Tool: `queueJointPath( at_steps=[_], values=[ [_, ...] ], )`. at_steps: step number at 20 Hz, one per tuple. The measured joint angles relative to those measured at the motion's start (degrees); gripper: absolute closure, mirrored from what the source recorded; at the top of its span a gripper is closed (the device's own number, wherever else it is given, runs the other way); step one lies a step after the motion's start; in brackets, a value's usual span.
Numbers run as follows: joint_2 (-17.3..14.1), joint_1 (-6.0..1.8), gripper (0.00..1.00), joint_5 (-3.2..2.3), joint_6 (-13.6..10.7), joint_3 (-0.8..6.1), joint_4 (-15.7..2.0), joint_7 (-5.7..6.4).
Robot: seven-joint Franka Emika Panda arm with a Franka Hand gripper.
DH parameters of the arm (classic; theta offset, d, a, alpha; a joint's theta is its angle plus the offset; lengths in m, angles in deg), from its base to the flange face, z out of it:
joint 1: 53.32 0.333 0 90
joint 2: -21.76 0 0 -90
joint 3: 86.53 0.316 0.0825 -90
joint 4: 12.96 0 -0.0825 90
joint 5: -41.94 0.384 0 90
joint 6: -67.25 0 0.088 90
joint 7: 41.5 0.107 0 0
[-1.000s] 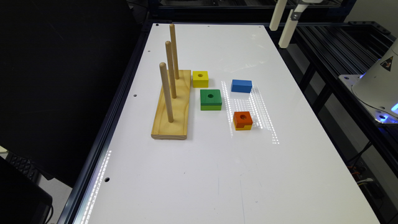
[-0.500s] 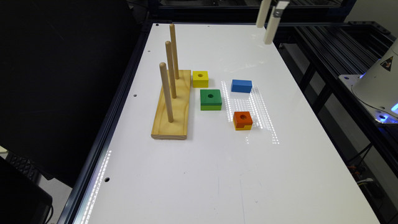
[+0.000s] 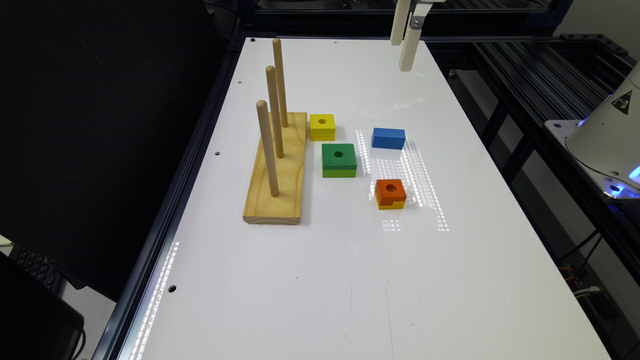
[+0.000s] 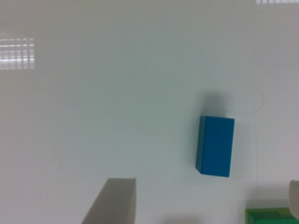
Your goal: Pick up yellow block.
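On a white table (image 3: 350,280), seen from the exterior view, the gripper (image 3: 404,47) hangs high above the far end of the surface, well apart from every block. The yellow block (image 3: 322,126) sits flat on the table with its round hole facing up, just beside the far end of a wooden peg base (image 3: 280,172) that carries three upright pegs (image 3: 270,112). A larger green block (image 3: 339,159), also holed, lies just in front of the yellow one. A solid blue block (image 3: 388,138) rests toward the exterior view's right of both, and an orange-topped block (image 3: 390,193) with a yellow lower layer lies nearer the camera, past the green block. At the exterior view's right edge stands the arm's white base (image 3: 607,135), beside a dark metal frame (image 3: 530,90).

From the wrist view, the blue block (image 4: 215,145) lies on the bare white table (image 4: 93,93), with a corner of the green block (image 4: 271,217) at the picture's edge. One pale finger (image 4: 114,203) shows at one side and the edge of the other (image 4: 294,198) far across from it, so the gripper (image 4: 203,205) stands wide open with nothing between its fingers.
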Motion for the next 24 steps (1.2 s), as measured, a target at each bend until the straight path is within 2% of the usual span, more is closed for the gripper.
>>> queueJointPath(
  at_steps=[2, 3, 12, 15, 19, 22, 24],
  values=[
    [-0.6, -0.84, 0.00, 0.01, 0.0, 0.00, -0.59, -0.90],
    [-0.9, -0.95, 0.00, 0.01, 0.0, 0.03, -0.91, -1.00],
    [-6.2, -0.92, 0.00, 0.13, 0.0, 0.64, -6.23, -0.99],
    [-7.0, -0.92, 0.00, 0.17, 0.0, 0.79, -6.92, -0.97],
    [-8.2, -0.86, 0.00, 0.44, 0.0, 1.77, -8.64, -0.44],
    [-9.5, -0.86, 0.00, 0.47, 0.0, 2.07, -9.92, -0.30],
    [-10.7, -0.85, 0.00, 0.52, 0.0, 2.50, -11.37, 0.01]
  ],
)
